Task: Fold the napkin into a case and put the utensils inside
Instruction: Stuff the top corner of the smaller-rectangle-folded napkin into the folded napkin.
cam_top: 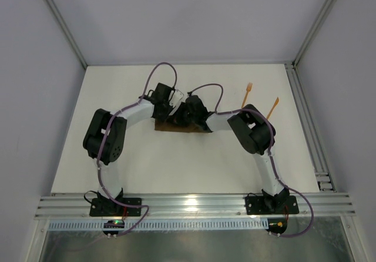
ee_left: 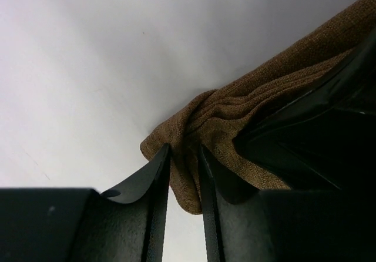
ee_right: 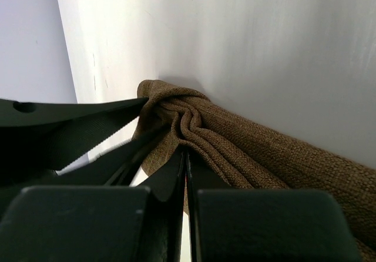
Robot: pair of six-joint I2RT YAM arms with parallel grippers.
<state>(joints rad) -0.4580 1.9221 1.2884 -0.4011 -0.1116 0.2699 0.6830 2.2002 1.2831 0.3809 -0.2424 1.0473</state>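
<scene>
The dark brown napkin point(cam_top: 197, 129) lies folded as a strip at the table's middle, mostly hidden under both grippers. My left gripper point(cam_top: 171, 104) and right gripper point(cam_top: 181, 114) meet over it. In the left wrist view the left gripper point(ee_left: 183, 151) is shut on a bunched corner of the napkin point(ee_left: 235, 112). In the right wrist view the right gripper point(ee_right: 186, 154) is shut on the gathered folds of the napkin point(ee_right: 264, 150). The two orange utensils lie on the table at the back right: the fork point(cam_top: 247, 95) and the plain pointed piece point(cam_top: 272, 108).
The white table point(cam_top: 147, 168) is bounded by metal rails at the front point(cam_top: 188, 203) and right point(cam_top: 308, 133). The right arm's elbow point(cam_top: 254, 130) sits close to the pointed utensil. The right gripper's black body point(ee_left: 317, 133) fills the right of the left wrist view.
</scene>
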